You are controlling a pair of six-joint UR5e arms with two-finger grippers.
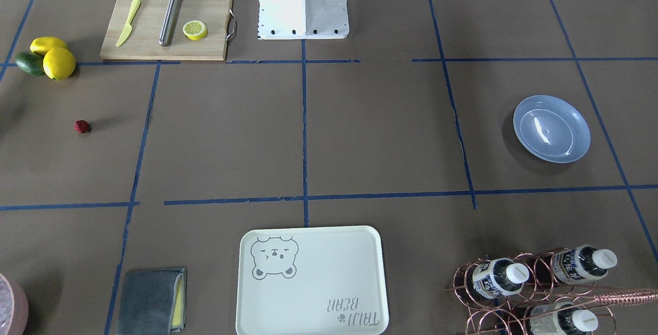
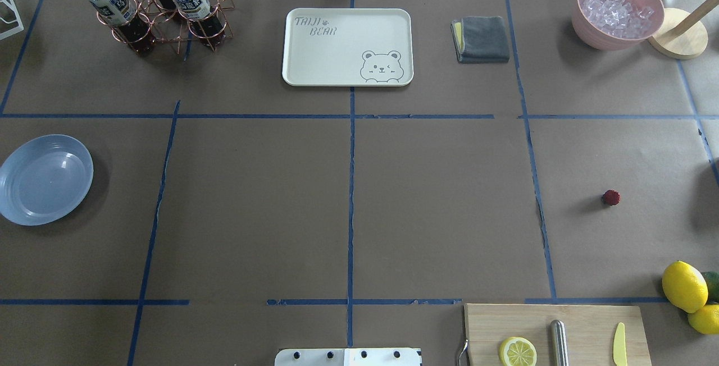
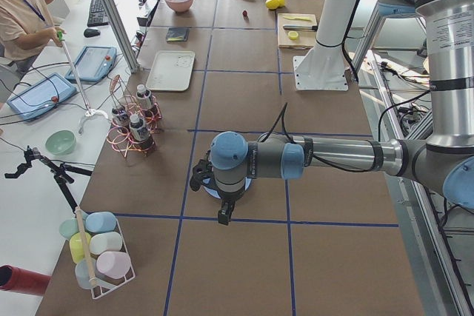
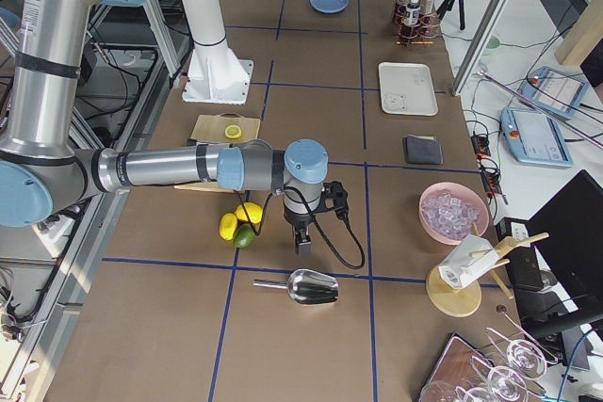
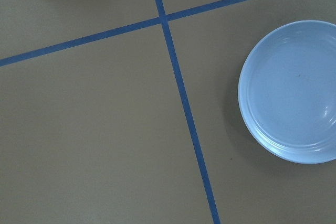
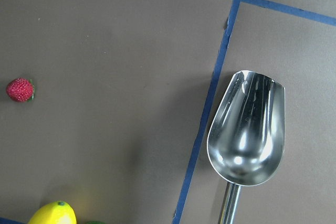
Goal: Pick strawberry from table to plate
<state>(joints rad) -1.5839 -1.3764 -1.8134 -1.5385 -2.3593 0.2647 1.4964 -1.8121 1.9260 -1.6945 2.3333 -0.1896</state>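
The strawberry (image 2: pixel 611 197) is a tiny dark-red berry lying alone on the brown-paper table (image 2: pixel 438 197), on my right side. It also shows at the left edge of the right wrist view as the strawberry (image 6: pixel 20 89). The empty blue-grey plate (image 2: pixel 45 179) sits at the table's far left end and fills the right of the left wrist view as the plate (image 5: pixel 294 93). My left gripper (image 3: pixel 224 216) hangs over the plate area. My right gripper (image 4: pixel 303 245) hangs near the lemons. Both show only in side views, so I cannot tell whether they are open or shut.
Two lemons and a lime (image 2: pixel 684 286) lie near the strawberry. A cutting board (image 2: pixel 584 321) holds a lemon half, a metal rod and a yellow knife. A metal scoop (image 6: pixel 247 129), the bear tray (image 2: pixel 347 46), a grey cloth (image 2: pixel 482 39), an ice bowl (image 2: pixel 617 9) and a bottle rack (image 2: pixel 157 7) stand around.
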